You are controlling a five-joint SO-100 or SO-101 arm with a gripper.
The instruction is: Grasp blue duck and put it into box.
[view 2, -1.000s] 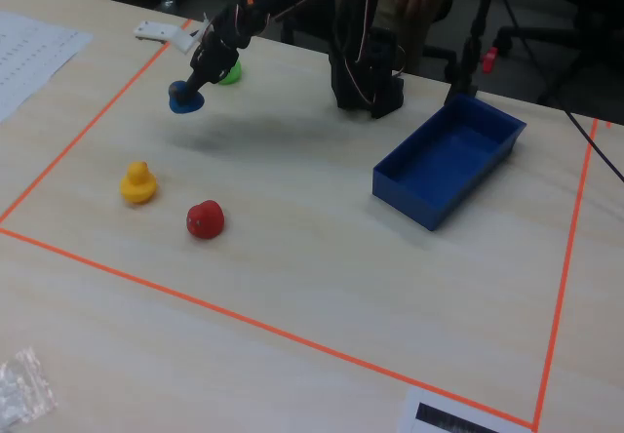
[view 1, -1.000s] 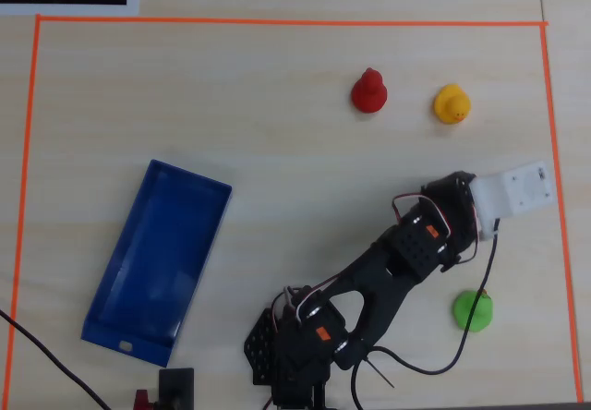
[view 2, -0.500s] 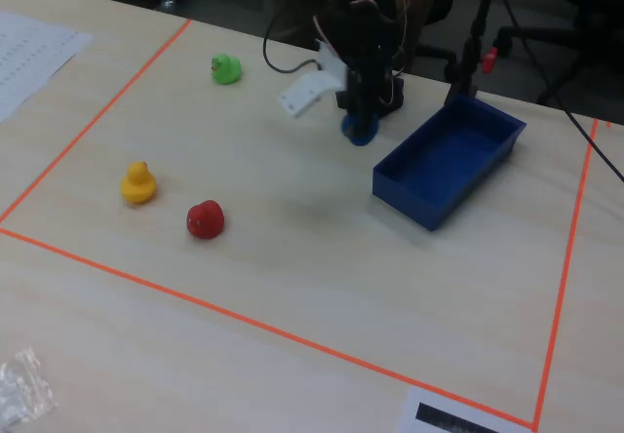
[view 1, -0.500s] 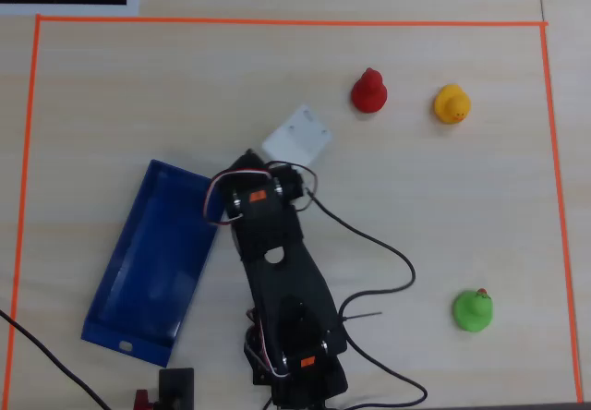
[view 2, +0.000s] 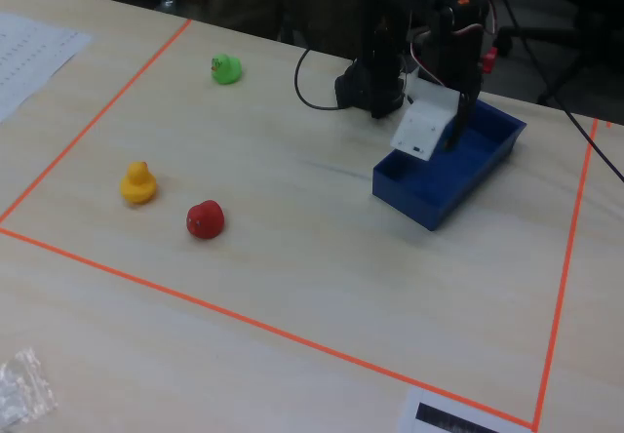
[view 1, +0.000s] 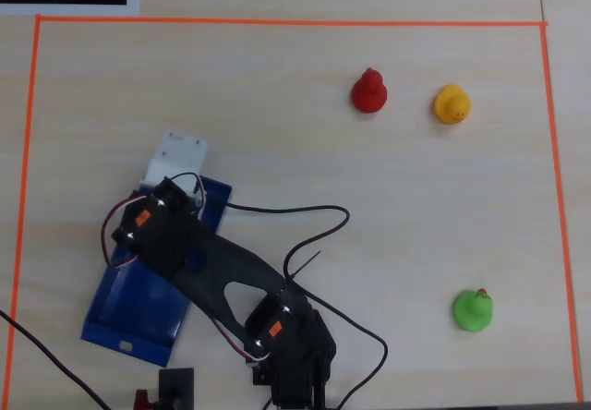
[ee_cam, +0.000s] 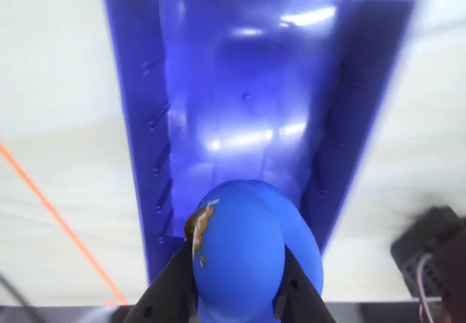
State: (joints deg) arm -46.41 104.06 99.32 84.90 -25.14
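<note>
The blue duck [ee_cam: 240, 250] is clamped between my gripper's [ee_cam: 237, 265] black fingers [ee_cam: 171, 286] at the bottom of the wrist view. It hangs over the near end of the blue box [ee_cam: 135, 119], whose open inside stretches away. In the overhead view the arm's wrist [view 1: 162, 221] covers the duck and fingers above the upper end of the box [view 1: 129, 308]. In the fixed view the gripper [view 2: 453, 140] reaches down into the box [view 2: 429, 199]; the duck is hidden there.
A red duck [view 1: 369, 91], a yellow duck [view 1: 452, 103] and a green duck [view 1: 473, 310] stand to the right in the overhead view. Orange tape [view 1: 277, 21] borders the work area. A black cable [view 1: 305, 211] loops beside the arm.
</note>
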